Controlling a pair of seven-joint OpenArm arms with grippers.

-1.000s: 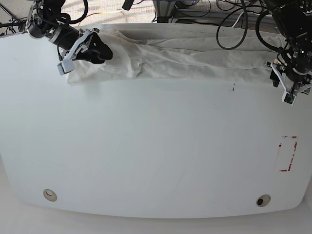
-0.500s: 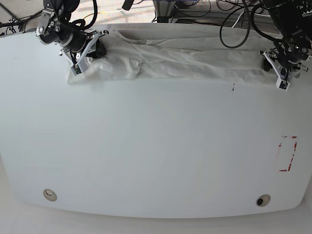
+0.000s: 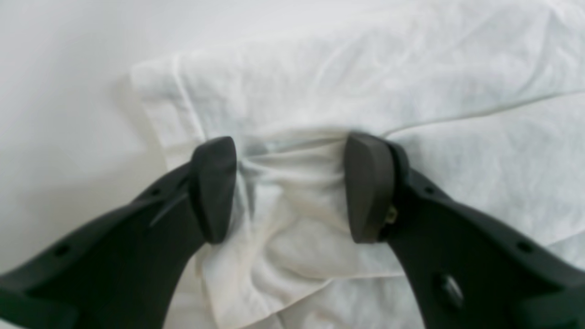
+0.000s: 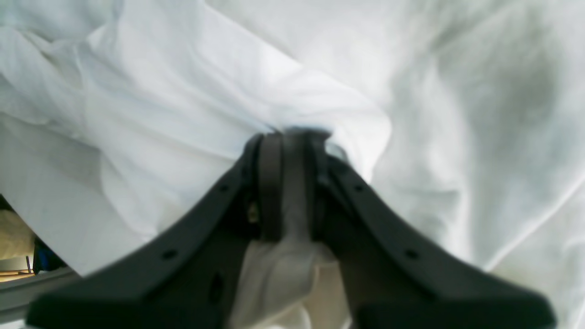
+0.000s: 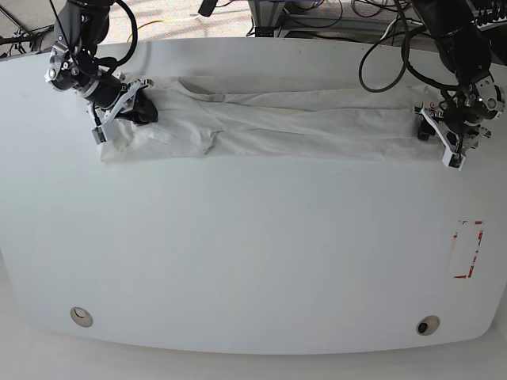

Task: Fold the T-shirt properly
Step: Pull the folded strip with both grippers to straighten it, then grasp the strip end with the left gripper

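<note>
The white T-shirt (image 5: 285, 123) lies stretched out as a long, wrinkled band across the far part of the table, with no print showing. At its left end in the base view, my right gripper (image 5: 131, 111) is shut on a fold of the cloth. The right wrist view shows that fold (image 4: 283, 256) pinched between the closed fingers. My left gripper (image 5: 445, 144) sits at the band's right end. In the left wrist view it (image 3: 290, 187) stands open, fingers pressed down on the shirt's corner (image 3: 411, 68), with cloth bunched between them.
The white table (image 5: 253, 261) has a red-marked rectangle (image 5: 467, 249) near its right edge and two round holes (image 5: 81, 317) (image 5: 428, 325) near the front. Cables and equipment (image 5: 317, 16) crowd the space behind the far edge.
Both arms moved toward the table's front, and the shirt came with them and now lies flatter and straighter. The left gripper dropped onto the shirt's right end.
</note>
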